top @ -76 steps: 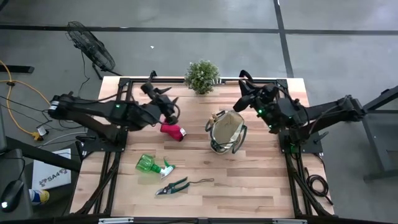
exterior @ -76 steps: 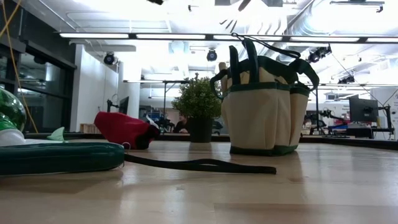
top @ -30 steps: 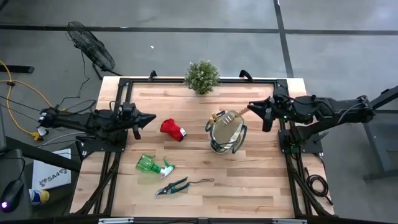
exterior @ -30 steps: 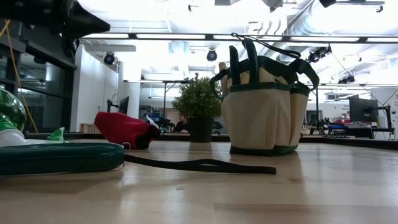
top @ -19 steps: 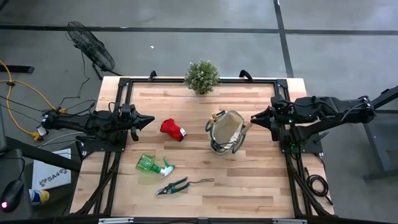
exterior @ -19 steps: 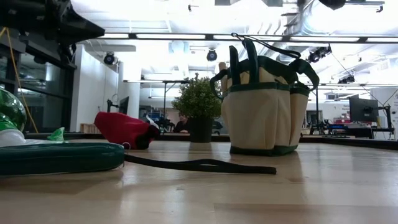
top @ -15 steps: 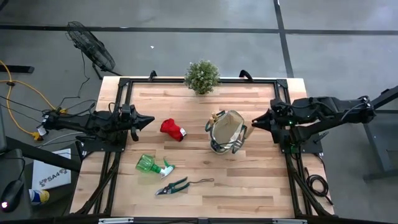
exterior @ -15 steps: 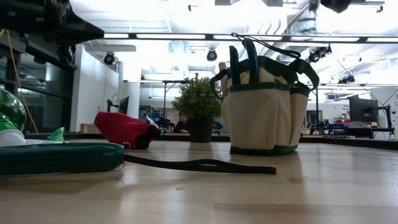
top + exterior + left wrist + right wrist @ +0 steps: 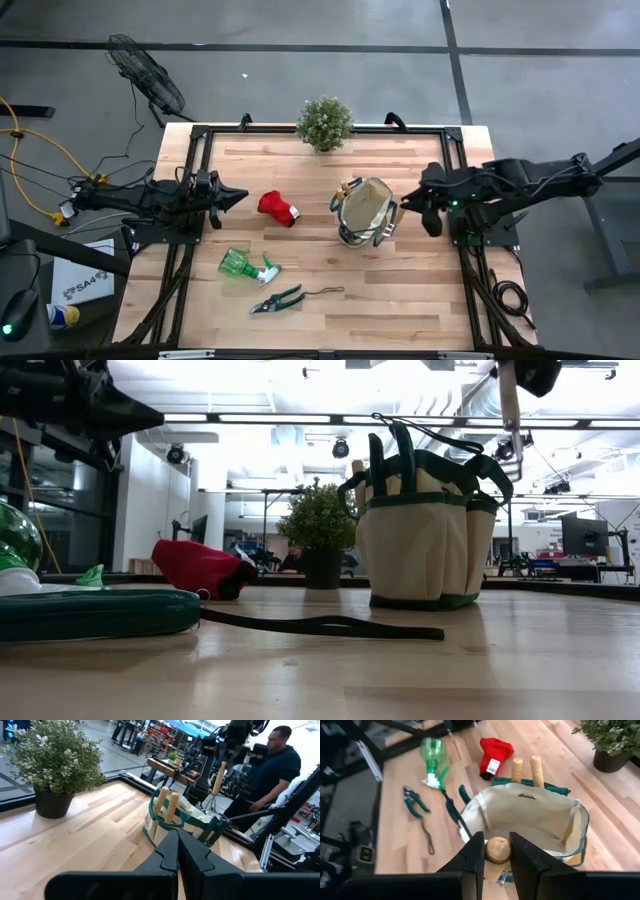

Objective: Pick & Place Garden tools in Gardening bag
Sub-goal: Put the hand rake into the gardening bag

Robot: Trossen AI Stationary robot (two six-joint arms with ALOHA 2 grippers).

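The tan gardening bag (image 9: 365, 210) with green trim stands upright right of the table's middle, with two wooden handles (image 9: 526, 770) sticking up from its outer pockets. My right gripper (image 9: 496, 847) is just right of the bag and above it, shut on a wooden-handled tool (image 9: 219, 776). A red glove (image 9: 277, 207), a green spray bottle (image 9: 245, 265) and green-handled pruners (image 9: 280, 299) lie on the table left of the bag. My left gripper (image 9: 240, 196) is shut at the table's left edge, pointing level at the glove. My right gripper pinches the tool's wooden handle near its butt end (image 9: 497, 851) between its two fingers. The fingers slant down from the table's right side and lie across the handle. The tool hangs nearly upright, its metal end (image 9: 214, 802) down, clear above the bag's right rim.
A potted plant (image 9: 325, 122) stands at the table's far edge. The pruners' dark cord (image 9: 320, 625) trails across the near table. A person (image 9: 277, 760) stands beyond the table's right side. Bare wood lies near and right of the bag.
My right gripper has tipped downward and sunk toward the bag's right rim. The tool it holds has swung from pointing across the bag to hanging nearly upright. My left gripper has drawn back from near the glove to the left edge, sunk and shut.
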